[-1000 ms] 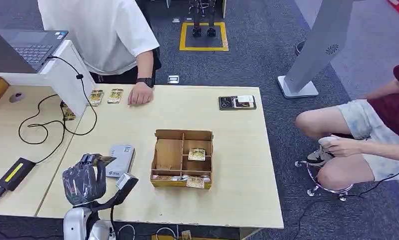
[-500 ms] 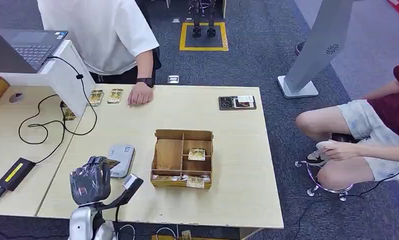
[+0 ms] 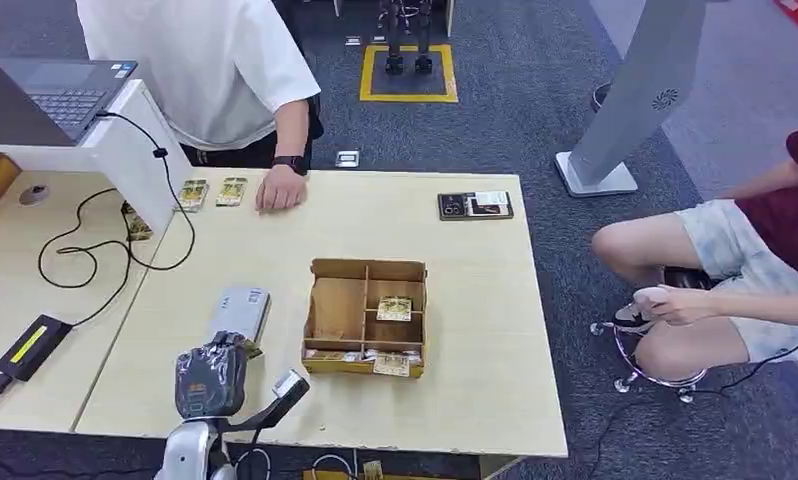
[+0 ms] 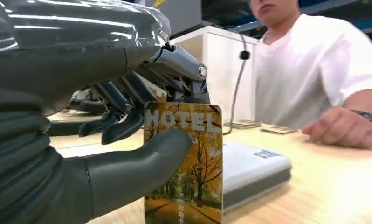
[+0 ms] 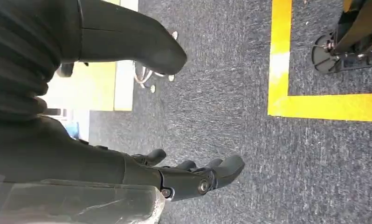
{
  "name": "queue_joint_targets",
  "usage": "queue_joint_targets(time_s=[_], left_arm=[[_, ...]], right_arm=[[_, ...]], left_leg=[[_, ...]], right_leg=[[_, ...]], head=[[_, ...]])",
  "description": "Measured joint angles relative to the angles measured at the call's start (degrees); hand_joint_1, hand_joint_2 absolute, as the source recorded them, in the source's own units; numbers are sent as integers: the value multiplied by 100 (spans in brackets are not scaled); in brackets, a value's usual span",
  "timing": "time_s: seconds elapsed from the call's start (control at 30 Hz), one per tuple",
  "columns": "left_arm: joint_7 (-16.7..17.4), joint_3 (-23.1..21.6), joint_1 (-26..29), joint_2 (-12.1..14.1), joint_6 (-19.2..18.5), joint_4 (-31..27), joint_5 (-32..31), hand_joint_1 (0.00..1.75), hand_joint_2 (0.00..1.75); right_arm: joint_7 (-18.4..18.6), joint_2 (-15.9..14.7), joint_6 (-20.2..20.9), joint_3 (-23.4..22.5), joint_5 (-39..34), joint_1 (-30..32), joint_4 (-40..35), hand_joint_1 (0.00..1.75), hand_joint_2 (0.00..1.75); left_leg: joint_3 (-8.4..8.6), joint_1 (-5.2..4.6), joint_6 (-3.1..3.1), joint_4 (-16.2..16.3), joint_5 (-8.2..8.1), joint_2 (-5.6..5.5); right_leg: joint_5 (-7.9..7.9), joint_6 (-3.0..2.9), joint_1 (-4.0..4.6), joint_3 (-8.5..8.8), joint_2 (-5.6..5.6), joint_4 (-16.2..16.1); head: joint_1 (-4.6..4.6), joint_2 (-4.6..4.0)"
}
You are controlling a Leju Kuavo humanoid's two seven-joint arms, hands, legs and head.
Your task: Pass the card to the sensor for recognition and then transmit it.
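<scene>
Rightward along the lower left of the head view, my left hand (image 3: 212, 378) has carried the card (image 4: 184, 161), pinched upright just beside the sensor (image 3: 240, 312); probably recognition underway, next handing it over

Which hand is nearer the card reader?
Left. The left hand holds the card beside the reader; the right hand hangs over the floor.

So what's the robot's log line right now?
left hand: holds autumn-print hotel card | flat grey sensor box: beside card | right hand: open
</scene>
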Motion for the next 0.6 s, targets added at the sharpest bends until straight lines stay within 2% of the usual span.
queue_joint_targets(time_s=[0.33, 0.6], left_arm=[[116, -293, -235, 122, 4, 592, 20, 175, 175], [221, -409, -235, 181, 9, 714, 190, 175, 175]], right_arm=[[-35, -15, 44, -4, 35, 7, 2, 0, 175], [-17, -15, 68, -4, 17, 10, 2, 0, 175]], left_leg=[[16, 0, 0, -1, 0, 0], [16, 0, 0, -1, 0, 0]], right_leg=[[0, 0, 0, 17, 1, 0], [0, 0, 0, 17, 2, 0]], head=[[2, 0], [0, 0]])
